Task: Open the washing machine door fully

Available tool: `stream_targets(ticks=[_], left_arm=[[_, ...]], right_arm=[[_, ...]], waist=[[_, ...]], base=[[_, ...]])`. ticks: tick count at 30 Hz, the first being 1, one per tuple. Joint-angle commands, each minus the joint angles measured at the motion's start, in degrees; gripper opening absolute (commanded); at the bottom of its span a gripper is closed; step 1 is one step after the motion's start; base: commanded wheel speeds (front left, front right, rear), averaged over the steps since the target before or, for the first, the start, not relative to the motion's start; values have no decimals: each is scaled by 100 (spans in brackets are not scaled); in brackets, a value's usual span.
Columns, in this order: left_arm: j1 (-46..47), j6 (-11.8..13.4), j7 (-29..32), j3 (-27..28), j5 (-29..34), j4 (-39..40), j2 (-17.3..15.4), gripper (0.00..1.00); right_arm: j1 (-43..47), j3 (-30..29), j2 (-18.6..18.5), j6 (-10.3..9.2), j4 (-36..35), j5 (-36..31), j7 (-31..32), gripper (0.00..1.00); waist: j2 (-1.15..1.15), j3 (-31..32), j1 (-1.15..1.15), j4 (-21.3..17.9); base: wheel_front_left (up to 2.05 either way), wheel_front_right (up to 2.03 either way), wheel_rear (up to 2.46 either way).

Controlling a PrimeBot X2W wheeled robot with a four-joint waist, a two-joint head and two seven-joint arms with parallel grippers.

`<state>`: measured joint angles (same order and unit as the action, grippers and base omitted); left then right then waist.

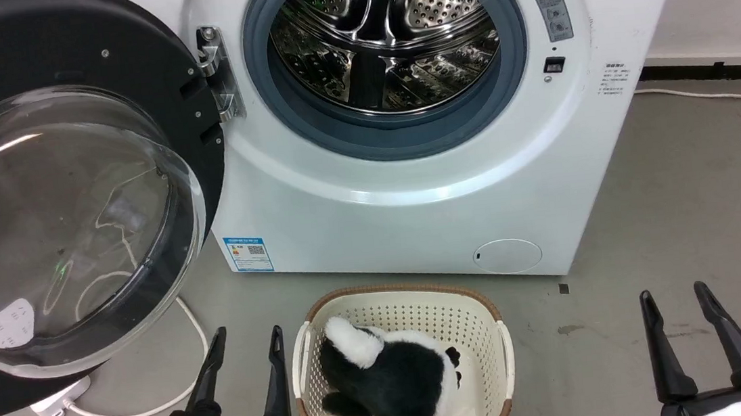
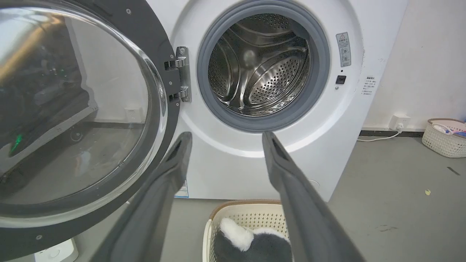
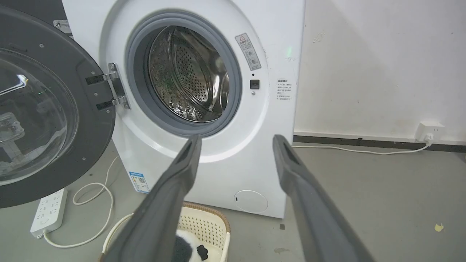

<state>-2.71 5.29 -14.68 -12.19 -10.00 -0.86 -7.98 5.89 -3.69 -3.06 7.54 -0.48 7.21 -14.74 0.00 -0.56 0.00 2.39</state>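
Door [image 1: 65, 210]: swung wide on hinge [image 1: 219, 73]. Left pincer [image 1: 248, 332], right pincer [image 1: 672, 291]: both released, empty. Advice: nudge rim outward only if travel remains

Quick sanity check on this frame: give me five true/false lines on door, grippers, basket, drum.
1. The washing machine door is swung open to the machine's side, exposing the drum. True.
2. The left gripper is clamped on the door's rim. False: its fingers are spread, apart from the door, and hold nothing.
3. The basket on the floor in front of the machine holds a black-and-white plush toy. True.
4. The drum is stuffed with laundry. False: bare perforated steel shows inside.
5. The right gripper is open and holds nothing. True.
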Motion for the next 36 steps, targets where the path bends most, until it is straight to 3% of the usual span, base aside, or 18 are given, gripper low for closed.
stream_targets(ticks=[1,14,15,36], left_arm=[[-65,-29,-31,34,62,18,38,100],[-97,-163,-31,197,139,21,182,100],[-40,-144,2,194,132,12,176,0],[5,-198,214,338,256,21,221,0]], right_arm=[[67,4,18,-5,16,6,-26,100],[78,-9,18,-5,41,-3,-26,100],[-1,-1,1,0,20,-2,3,0],[-91,56,3,-1,22,-104,217,0]], waist=[[0,0,0,1],[0,-4,0,38],[0,-4,0,38],[0,5,0,-1]], base=[[0,0,0],[0,0,0],[0,0,0],[0,0,0]])
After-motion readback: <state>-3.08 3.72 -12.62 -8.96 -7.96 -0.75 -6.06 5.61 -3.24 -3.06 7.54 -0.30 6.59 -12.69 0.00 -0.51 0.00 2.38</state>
